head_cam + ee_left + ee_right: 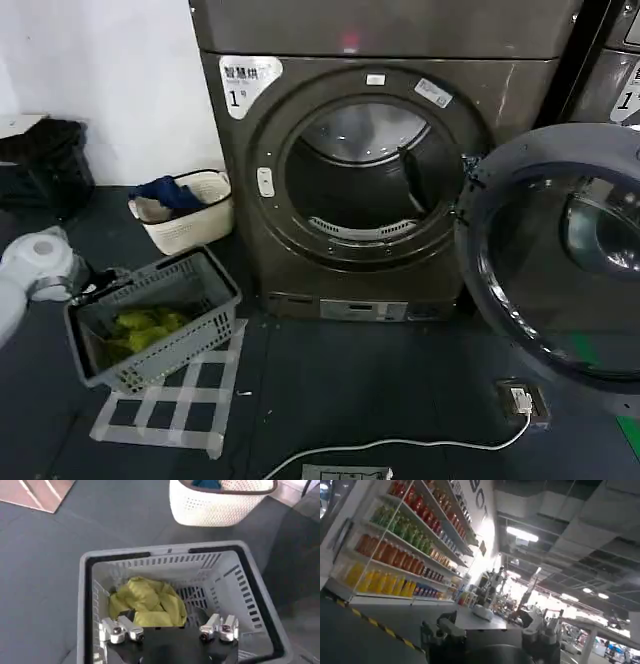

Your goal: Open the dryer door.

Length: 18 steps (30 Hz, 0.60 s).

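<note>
Left gripper point(169, 631) hangs over the grey basket point(260, 605), fingers point(120, 629) spread wide with nothing between them, just above the yellow-green cloth point(147, 602) lying in the basket. Right gripper point(490, 635) points up and away toward shelves of bottles point(395, 545) and a ceiling with lights; its fingers look spread apart and hold nothing. Dryer door point(560, 250) is swung fully open to the right of the machine, hinged at the drum opening's right edge, dark inner face and glass toward the camera. Drum opening point(365, 170) of the dryer point(380, 40) is uncovered. Grey basket sits on the floor left of the dryer on white tape marks point(170, 405). White basket point(190, 215) with blue cloth stands beside the dryer's left side. White cable point(400, 445) runs on the floor in front.
</note>
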{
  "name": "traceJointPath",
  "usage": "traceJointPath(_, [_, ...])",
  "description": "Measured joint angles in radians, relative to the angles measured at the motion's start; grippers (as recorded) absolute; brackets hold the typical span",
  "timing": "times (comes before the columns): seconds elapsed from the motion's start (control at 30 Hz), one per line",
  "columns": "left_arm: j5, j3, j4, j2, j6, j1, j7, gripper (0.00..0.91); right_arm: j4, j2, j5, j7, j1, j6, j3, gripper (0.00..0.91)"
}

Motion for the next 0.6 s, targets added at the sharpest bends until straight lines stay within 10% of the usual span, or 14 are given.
traceJointPath(0.6, [-0.039, -0.02, -0.006, 0.011, 0.0, 0.02, -0.001, 0.907, 0.01, -0.001, 0.003, 0.008, 0.003, 0.002, 0.002, 0.907])
